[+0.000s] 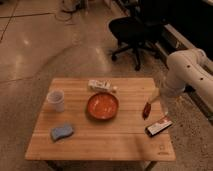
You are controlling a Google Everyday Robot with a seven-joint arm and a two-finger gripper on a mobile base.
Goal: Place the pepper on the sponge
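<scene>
My end effector [152,98] hangs released, fingers spread, high above the dark red pepper [146,110] at the table's [100,146] three o'clock edge, apparently lined up to straddle it. The blue sponge [61,132] lies bare at eight o'clock, well apart.

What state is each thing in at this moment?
Pepper: lying on the table, right side.
Sponge: flat, nothing on it.
Hand: open, high above the pepper.
Cup: upright.
Bowl: upright, empty.
Box: lying flat.
</scene>
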